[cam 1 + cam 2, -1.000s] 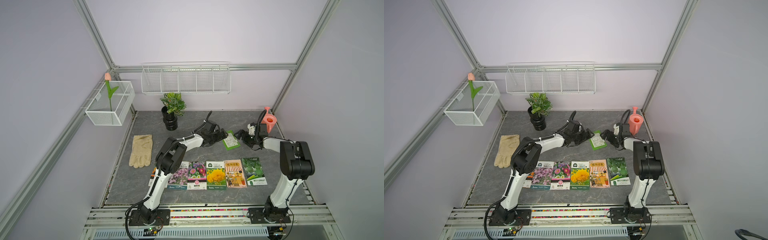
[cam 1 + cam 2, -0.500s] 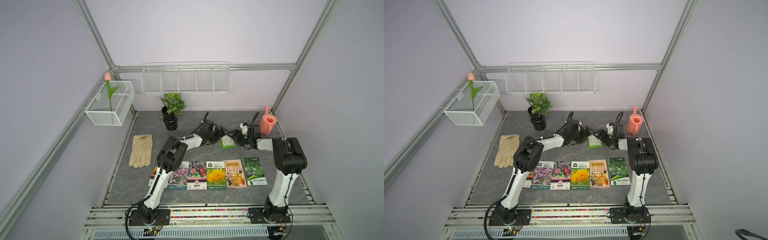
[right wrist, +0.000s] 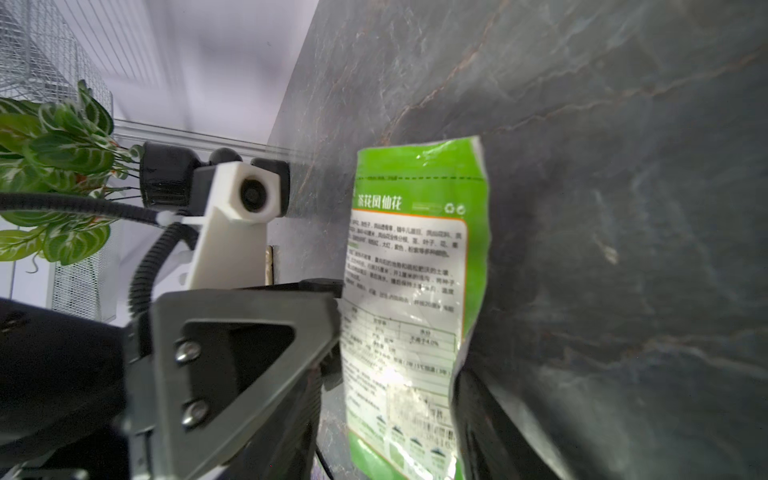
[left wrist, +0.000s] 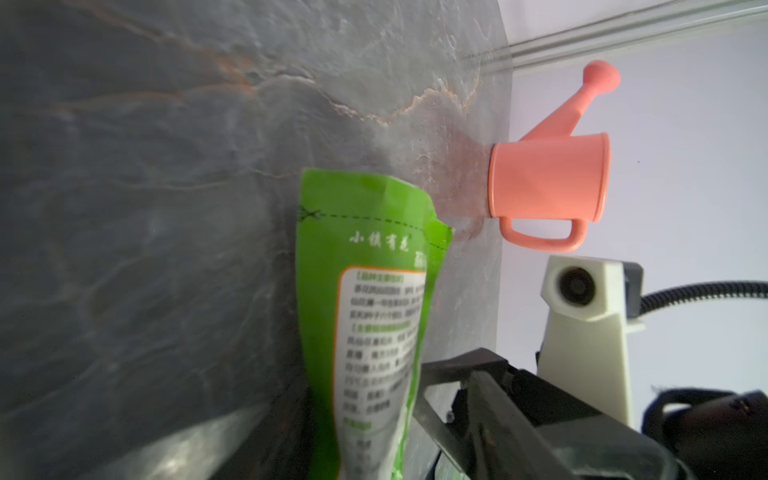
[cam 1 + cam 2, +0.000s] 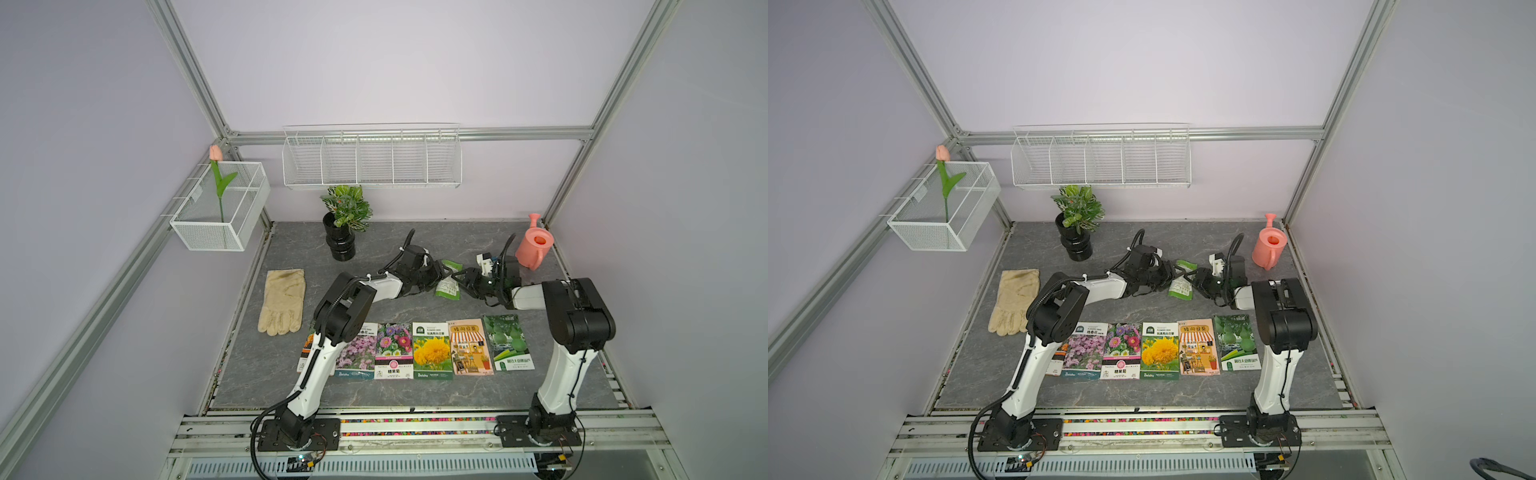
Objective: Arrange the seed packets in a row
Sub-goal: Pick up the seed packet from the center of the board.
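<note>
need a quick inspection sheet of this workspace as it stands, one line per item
surface: grey stone-look tabletop, no spills seen
job's things: six seed packets fronts up in a row at the front, the leftmost partly hidden by the left arm; a green packet behind the row, text side up, bowed
clutter: beige glove, potted plant, pink watering can, all apart from the row
grippers: left gripper and right gripper, jaws part open around opposite ends of the green packet
cables: black hoses loop over both wrists, clear of the packets
surroundings: wire basket on the back wall; side basket holding a tulip
</note>
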Available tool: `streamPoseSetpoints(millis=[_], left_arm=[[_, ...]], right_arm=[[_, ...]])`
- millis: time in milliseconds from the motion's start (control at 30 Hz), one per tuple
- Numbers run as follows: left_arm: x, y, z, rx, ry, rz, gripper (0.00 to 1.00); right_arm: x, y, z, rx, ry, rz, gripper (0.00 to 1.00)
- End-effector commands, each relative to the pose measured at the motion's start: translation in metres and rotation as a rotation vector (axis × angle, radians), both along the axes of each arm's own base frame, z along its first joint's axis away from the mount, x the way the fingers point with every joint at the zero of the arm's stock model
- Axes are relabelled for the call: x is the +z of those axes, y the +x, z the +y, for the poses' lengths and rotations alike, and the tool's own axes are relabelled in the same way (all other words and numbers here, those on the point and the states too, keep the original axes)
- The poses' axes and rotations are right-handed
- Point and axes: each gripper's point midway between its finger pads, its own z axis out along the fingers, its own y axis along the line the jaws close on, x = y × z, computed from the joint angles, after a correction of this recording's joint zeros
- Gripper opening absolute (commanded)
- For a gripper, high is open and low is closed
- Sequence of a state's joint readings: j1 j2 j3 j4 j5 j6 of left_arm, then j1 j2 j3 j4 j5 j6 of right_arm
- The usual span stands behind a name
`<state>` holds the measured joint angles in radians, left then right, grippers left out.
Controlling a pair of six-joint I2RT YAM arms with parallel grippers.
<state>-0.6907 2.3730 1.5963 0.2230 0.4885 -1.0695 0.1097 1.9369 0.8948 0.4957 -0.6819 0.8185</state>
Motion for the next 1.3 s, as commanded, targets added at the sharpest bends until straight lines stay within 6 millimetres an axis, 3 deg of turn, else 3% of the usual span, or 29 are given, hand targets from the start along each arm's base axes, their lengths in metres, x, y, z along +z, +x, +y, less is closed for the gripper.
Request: streamPoseSetpoints(millis=[0,133,367,567,767,867,1133,1200,1267], left_arm=[[-0.007,-0.006,0.008,-0.021,0.003,0.039,0.40],[-0.001,-0.005,0.009,-0.032,-0.013,0.021,0.30],[0.021,0.000,0.012,-0.068,-0.118,-0.040,0.24],[0.058,0.003,0.020,-0.110,-0.318,-0.089,0.23],[0.099,-0.012,0.022,-0.205,-0.436,-0.187,0.23],[0.106,-0.016,0.023,-0.218,-0.450,-0.195,0.24],[0.117,-0.018,0.026,-0.205,-0.512,-0.184,0.25],[0.121,-0.018,0.026,-0.206,-0.527,-0.187,0.25],[0.122,-0.018,0.026,-0.204,-0.521,-0.191,0.27]], right_arm=[[0.022,0.001,-0.004,0.005,0.011,-0.060,0.56],[0.015,-0.005,-0.011,-0.010,0.022,-0.042,0.58],[0.035,-0.009,-0.027,-0.041,0.020,-0.079,0.68],[0.051,-0.016,-0.041,-0.062,0.043,-0.108,0.76],[0.071,-0.018,-0.029,-0.012,0.128,-0.157,0.80],[0.080,-0.019,-0.015,0.029,0.147,-0.183,0.79],[0.065,-0.024,0.028,0.127,0.090,-0.141,0.64],[0.065,-0.026,0.033,0.136,0.097,-0.146,0.53],[0.070,-0.029,0.035,0.142,0.115,-0.163,0.27]])
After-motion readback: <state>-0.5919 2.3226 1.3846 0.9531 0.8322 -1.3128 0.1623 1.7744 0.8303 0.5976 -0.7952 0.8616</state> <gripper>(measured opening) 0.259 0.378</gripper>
